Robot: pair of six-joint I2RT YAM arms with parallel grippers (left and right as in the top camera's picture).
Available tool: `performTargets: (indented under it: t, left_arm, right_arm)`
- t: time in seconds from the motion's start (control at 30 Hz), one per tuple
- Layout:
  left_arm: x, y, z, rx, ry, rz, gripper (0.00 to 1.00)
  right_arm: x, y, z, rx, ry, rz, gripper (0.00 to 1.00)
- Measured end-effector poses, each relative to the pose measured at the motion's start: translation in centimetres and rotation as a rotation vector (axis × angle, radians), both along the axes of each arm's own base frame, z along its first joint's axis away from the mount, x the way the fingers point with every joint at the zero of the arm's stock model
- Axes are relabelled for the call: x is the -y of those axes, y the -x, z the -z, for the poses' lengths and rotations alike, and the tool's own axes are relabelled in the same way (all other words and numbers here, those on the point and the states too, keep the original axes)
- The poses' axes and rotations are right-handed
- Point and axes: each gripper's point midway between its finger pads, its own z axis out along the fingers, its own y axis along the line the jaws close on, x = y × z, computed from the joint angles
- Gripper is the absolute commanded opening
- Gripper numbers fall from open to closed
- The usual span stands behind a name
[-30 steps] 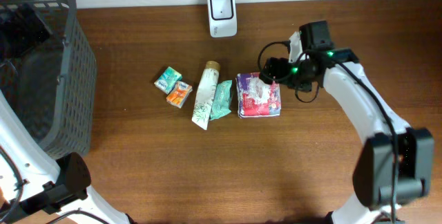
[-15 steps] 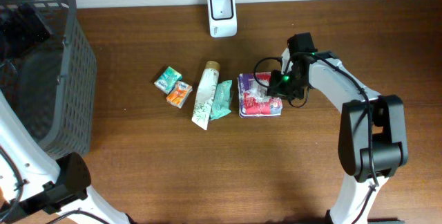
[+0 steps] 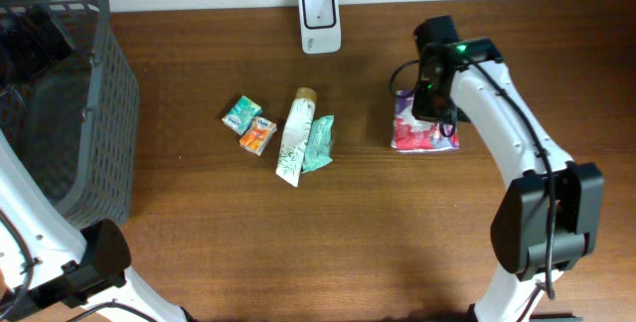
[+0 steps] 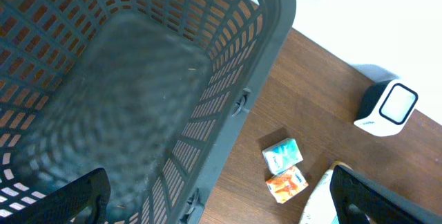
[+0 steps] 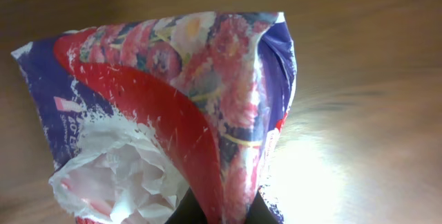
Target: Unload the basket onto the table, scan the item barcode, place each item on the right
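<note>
The item, a red and purple flowered tissue pack point(image 3: 424, 131), hangs off the table to the right of the row of goods. My right gripper point(image 3: 429, 103) is shut on its edge. In the right wrist view the pack point(image 5: 173, 92) fills the frame, pinched at the bottom by the right gripper point(image 5: 219, 213), white tissue showing at its torn lower left. No barcode shows on it. The white scanner point(image 3: 320, 21) stands at the table's back edge. My left gripper point(image 4: 221, 207) is open above the basket, holding nothing.
A dark grey basket point(image 3: 94, 113) takes up the left end. In the middle lie a teal packet point(image 3: 240, 114), an orange packet point(image 3: 257, 137), a white tube point(image 3: 293, 138) and a green sachet point(image 3: 318, 143). The left wrist view shows the scanner point(image 4: 387, 106) too.
My right gripper shut on the tissue pack and carried it to the right, away from the row. The left arm has not moved.
</note>
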Motion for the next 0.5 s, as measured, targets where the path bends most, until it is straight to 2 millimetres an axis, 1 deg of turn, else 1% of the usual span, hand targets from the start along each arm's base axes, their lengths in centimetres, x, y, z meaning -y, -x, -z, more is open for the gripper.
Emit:
performTargets:
  t: [0.03,0.13,0.2,0.27,0.3,0.33,0.37,0.4,0.43,0.5]
  left_arm:
    - [0.0,0.0,0.0,0.000,0.000,-0.001,0.99]
    - [0.0,0.0,0.0,0.000,0.000,-0.001,0.99]
    - [0.0,0.0,0.0,0.000,0.000,0.000,0.99]
    - [0.0,0.0,0.0,0.000,0.000,-0.001,0.99]
    - [0.0,0.0,0.0,0.000,0.000,0.000,0.99]
    - [0.0,0.0,0.0,0.000,0.000,0.000,0.99]
    - [0.0,0.0,0.0,0.000,0.000,0.000,0.99]
    - [0.0,0.0,0.0,0.000,0.000,0.000,0.99]
    - [0.0,0.0,0.0,0.000,0.000,0.000,0.99]
    - [0.0,0.0,0.0,0.000,0.000,0.000,0.99]
  right_arm:
    - [0.6,0.2,-0.2,0.015,0.072,0.027,0.04]
    - [2.0,0.6,-0.6,0.049,0.219,0.076,0.04]
    - [3.1,1.4,-0.2,0.040,0.294,0.093,0.04]
    - [3.7,2.3,0.6,0.010,0.333,0.097,0.05]
    - [3.7,2.5,0.7,0.006,0.334,0.095,0.08]
    - [3.5,2.4,0.9,0.005,0.329,0.089,0.13]
    - [3.0,2.2,1.0,0.011,0.311,0.076,0.21]
    - [1.8,1.8,1.4,0.020,0.267,0.054,0.33]
    - [0.2,1.6,1.8,0.021,0.221,0.019,0.51]
    - [-2.2,1.4,2.3,0.028,0.157,-0.028,0.63]
